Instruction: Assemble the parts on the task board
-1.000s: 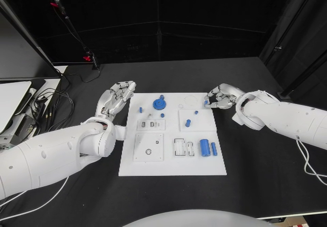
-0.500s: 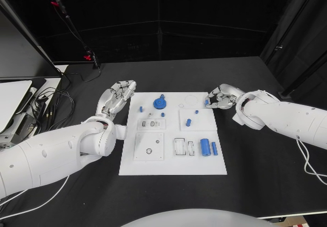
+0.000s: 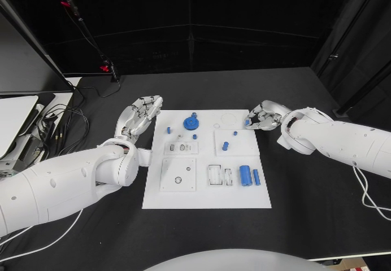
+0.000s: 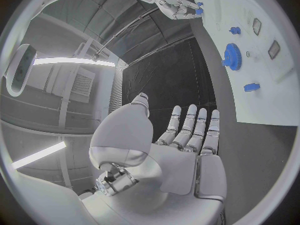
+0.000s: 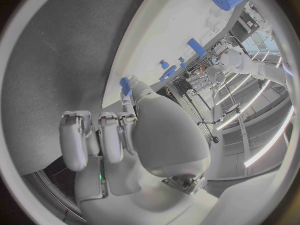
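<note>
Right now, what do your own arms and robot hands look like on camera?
Both arms are smooth, rounded white shells. The left robot hand and the right robot hand are silver metal with segmented fingers and pale pads. A thin white cable trails on the black table beside the right arm.

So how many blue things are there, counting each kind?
Blue gear: 1
Long blue cylinders: 2
Small blue pegs on the task board: 4
Blue piece pinched by the right hand: 1
Total: 8
</note>
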Motion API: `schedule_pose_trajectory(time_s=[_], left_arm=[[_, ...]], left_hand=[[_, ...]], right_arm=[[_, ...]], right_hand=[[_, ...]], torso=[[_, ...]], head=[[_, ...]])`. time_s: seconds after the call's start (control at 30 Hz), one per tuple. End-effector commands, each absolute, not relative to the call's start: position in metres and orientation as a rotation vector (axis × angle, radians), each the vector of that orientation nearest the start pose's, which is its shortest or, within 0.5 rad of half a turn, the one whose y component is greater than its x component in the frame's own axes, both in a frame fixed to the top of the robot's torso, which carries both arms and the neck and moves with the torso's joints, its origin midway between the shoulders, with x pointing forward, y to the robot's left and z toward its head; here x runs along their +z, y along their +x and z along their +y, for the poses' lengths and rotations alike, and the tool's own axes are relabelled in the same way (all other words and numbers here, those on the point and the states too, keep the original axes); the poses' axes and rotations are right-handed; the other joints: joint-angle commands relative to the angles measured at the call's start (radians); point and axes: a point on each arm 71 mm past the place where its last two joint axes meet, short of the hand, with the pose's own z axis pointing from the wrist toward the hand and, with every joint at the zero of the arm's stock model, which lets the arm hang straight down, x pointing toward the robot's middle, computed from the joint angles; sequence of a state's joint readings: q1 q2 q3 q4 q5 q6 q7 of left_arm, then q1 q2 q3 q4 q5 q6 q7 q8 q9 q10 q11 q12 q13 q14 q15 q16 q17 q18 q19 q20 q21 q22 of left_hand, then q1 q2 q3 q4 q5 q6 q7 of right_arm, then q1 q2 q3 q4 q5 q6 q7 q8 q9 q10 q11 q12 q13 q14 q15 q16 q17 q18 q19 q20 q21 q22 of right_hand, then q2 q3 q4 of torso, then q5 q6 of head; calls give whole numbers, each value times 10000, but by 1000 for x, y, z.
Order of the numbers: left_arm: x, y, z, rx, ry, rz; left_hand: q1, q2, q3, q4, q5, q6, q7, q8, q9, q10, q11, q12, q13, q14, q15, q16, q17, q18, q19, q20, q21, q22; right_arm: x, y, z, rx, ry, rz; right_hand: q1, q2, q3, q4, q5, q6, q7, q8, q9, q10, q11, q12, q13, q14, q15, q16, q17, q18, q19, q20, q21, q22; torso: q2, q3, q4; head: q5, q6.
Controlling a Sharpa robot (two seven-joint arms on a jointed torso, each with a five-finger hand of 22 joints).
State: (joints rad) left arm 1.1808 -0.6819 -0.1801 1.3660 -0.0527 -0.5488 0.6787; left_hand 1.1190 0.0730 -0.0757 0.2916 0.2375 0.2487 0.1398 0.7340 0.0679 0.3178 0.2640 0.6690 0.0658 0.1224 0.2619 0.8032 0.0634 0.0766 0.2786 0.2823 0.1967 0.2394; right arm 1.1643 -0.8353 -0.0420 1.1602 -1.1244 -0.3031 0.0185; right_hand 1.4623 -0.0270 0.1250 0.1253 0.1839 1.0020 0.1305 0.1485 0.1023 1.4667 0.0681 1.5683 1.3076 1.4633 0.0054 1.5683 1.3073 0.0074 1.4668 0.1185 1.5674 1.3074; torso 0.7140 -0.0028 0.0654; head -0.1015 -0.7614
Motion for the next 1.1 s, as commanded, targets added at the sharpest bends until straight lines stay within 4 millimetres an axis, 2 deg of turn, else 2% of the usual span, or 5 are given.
schedule_pose_trajectory(time_s=[0.03,0.37,0.73,0.9,1.1], left_arm=[[-206,489,185,-15113,-7139,10396],[-206,489,185,-15114,-7145,10400],[-206,489,187,-15087,-7146,10388],[-206,489,186,-15083,-7146,10389],[-206,489,185,-15089,-7144,10394]], left_hand=[[50,29,-76,-6,65,45,1578,44,-13,56,4,57,-7,27,39,67,14,156,22,68,41,16],[50,29,-76,-6,65,45,1578,44,-13,56,4,57,-7,27,39,67,14,156,22,68,41,16],[95,50,-118,-3,91,52,1577,46,-14,59,3,71,-7,33,37,76,13,157,24,68,56,19],[95,50,-118,-3,91,52,1577,46,-14,59,3,71,-7,33,37,76,13,157,24,68,56,19],[99,51,-122,-3,92,54,1577,47,-14,60,3,73,-7,35,37,77,14,157,25,69,59,20]], right_arm=[[-223,531,-318,5355,2715,17278],[-215,532,-314,5611,2551,16162],[-202,526,-303,6639,2949,14966],[-195,523,-289,7096,3005,15016],[-187,518,-252,7789,2881,15645]], right_hand=[[77,150,116,-23,42,380,-34,127,58,1041,-47,25,2632,1075,19,25,2635,-74,1040,9,34,2634],[258,266,252,-155,136,792,-48,139,60,1041,-64,25,2632,1075,3,25,2635,-74,1040,-10,34,2634],[333,267,346,-268,509,900,-1,14,10,1041,-22,25,2632,1075,19,25,2635,-74,1040,-4,34,2634],[332,263,346,-272,520,909,1,11,9,1041,-20,25,2632,1075,18,25,2635,-74,1040,-4,34,2634],[320,269,347,-271,521,957,-4,16,12,1041,-19,25,2632,1075,15,25,2635,-74,1040,-5,34,2634]], torso=[[3,2,-1],[5,0,-6],[-3,-12,21],[-1,-21,18],[2,-14,13]], head=[[12,7],[17,-6],[177,-56],[245,-67],[358,-108]])
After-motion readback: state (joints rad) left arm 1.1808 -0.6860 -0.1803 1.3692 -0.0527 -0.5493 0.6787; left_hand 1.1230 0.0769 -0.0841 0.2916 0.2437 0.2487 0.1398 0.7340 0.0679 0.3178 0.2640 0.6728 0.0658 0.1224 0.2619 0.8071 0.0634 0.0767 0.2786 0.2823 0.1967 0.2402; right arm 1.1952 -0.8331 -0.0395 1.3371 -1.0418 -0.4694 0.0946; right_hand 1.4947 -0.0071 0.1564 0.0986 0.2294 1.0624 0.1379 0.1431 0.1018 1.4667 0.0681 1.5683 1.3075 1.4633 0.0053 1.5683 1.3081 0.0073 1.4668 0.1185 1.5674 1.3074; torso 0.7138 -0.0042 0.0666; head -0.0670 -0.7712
